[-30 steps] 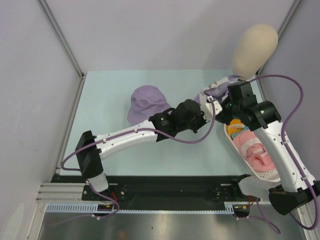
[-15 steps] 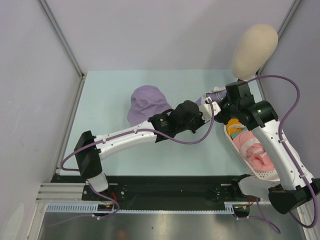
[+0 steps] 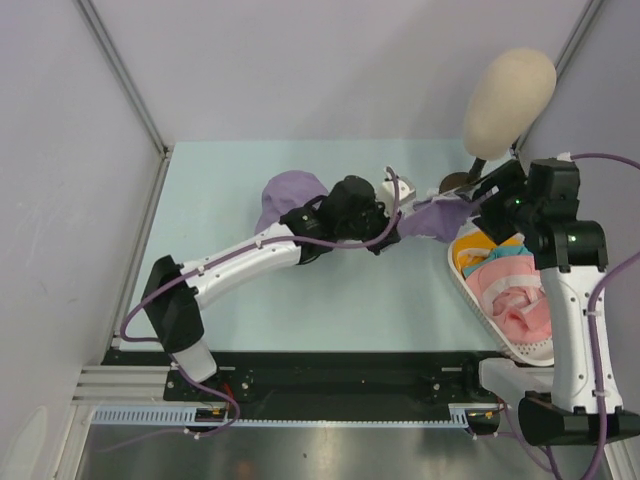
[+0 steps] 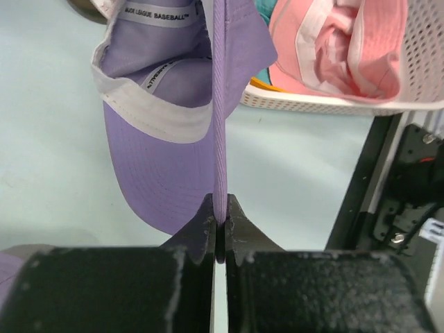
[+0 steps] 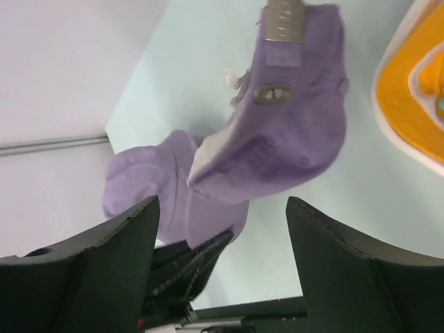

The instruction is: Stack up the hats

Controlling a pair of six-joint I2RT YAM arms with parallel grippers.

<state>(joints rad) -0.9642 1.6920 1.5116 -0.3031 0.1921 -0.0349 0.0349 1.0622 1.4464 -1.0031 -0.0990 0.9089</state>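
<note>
A lavender bucket hat [image 3: 285, 192] lies on the table left of centre; the right wrist view shows it too [image 5: 139, 184]. Pink [image 3: 515, 300], orange [image 3: 470, 262] and teal [image 3: 510, 255] hats sit bunched in the white basket [image 3: 500, 335]. My left gripper [image 4: 220, 215] is shut on the brim edge of a purple baseball cap [image 4: 166, 139], which hangs above the table between hat and basket [image 3: 432, 215]. My right gripper [image 5: 222, 208] is open with nothing between its fingers, just right of the cap [image 5: 291, 139].
A beige mannequin head [image 3: 508, 100] stands at the back right, close behind my right gripper [image 3: 478, 190]. The white basket [image 4: 333, 104] lies along the right edge. Grey walls close in the table on the left, back and right.
My left gripper has shut on the cap's brim. My right gripper has opened, let go of the cap and drawn back to the right. The left arm has stayed almost in place.
</note>
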